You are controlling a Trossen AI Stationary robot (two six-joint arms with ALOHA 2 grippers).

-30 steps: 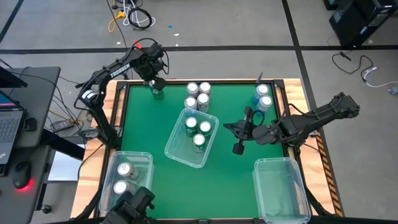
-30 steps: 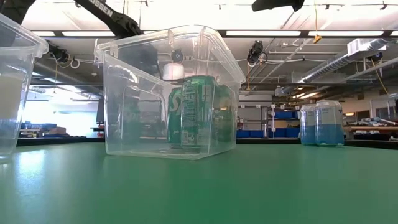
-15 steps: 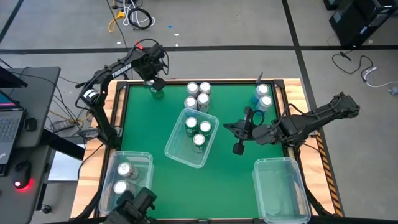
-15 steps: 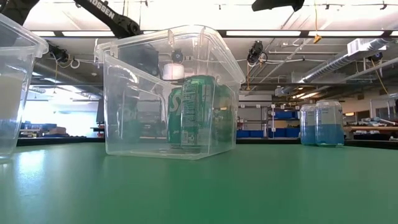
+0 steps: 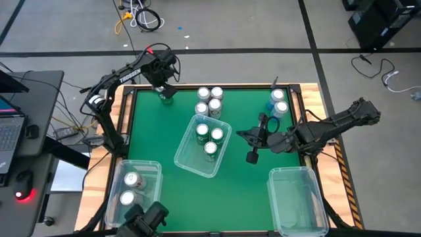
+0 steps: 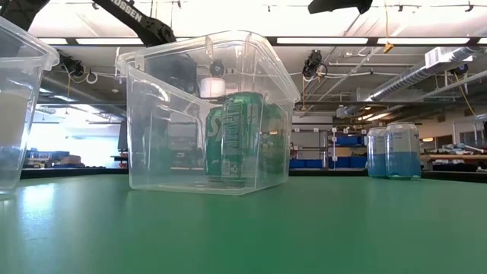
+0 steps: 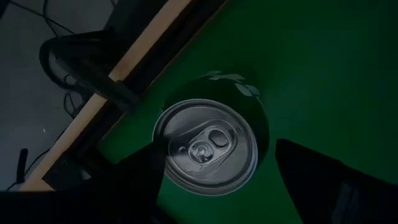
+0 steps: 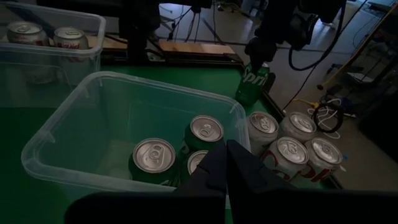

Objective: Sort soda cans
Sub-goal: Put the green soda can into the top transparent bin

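Left gripper point(image 5: 166, 91) sits over the green can point(image 5: 166, 97) at the upper left corner of the tabletop point(image 5: 243, 171); from the left wrist I see the fingers point(image 7: 323, 180) spread wide either side of its silver top, can't tell if they touch it. Right gripper point(image 5: 253, 141) hangs right of centre, fingers fully closed, holding nothing. Middle bin point(image 5: 191, 161) has three green cans point(image 5: 209, 139) in it. Lower left bin point(image 5: 152, 172) holds two silver-white cans point(image 5: 129, 187). Four silver-white cans point(image 5: 208, 101) cluster just above the middle bin. Blue cans point(image 5: 279, 102) stand at upper right. Lower right bin point(image 5: 297, 197) shows no cans.
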